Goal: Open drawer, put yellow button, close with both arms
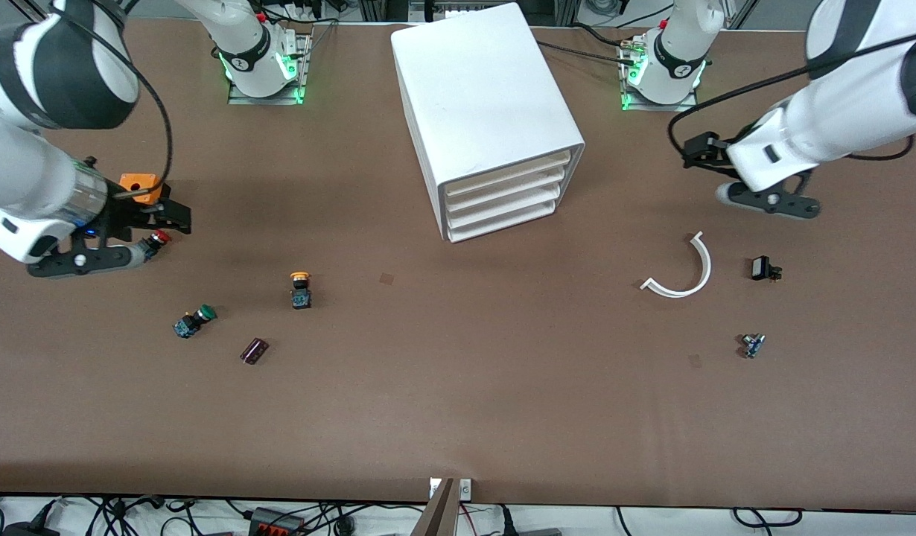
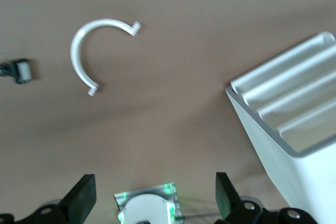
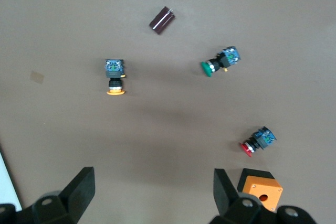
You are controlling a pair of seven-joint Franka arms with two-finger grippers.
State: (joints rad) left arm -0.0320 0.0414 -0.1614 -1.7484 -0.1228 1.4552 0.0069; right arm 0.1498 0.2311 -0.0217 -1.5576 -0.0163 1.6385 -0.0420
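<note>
We find the white cabinet (image 1: 488, 119) standing on the brown table (image 1: 458, 417) between the two arm bases, its four drawer fronts facing the front camera. The top drawer (image 1: 509, 176) sits flush with the three below it, shut.

The yellow button (image 1: 300, 289) lies on its side on the table, toward the right arm's end and nearer the front camera than the cabinet. The green-capped switch (image 1: 193, 321) lies near it, nearer the camera and closer to the table's end, and a small dark maroon cylinder (image 1: 254, 351) lies between them, nearer the camera still. The red-capped switch (image 1: 157, 240) lies just beside an orange box (image 1: 139, 185).

The right gripper (image 3: 152, 192) hangs above the table over the red-capped switch and orange box, fingers (image 3: 81, 187) spread wide, holding nothing.

The left gripper (image 2: 155, 195) hangs above bare table at the left arm's end, fingers (image 2: 84, 195) also spread wide and empty. Nearer the camera lie a white curved plastic strip (image 1: 681, 269), a small black component (image 1: 763, 269) and a small blue-grey part (image 1: 753, 345).
</note>
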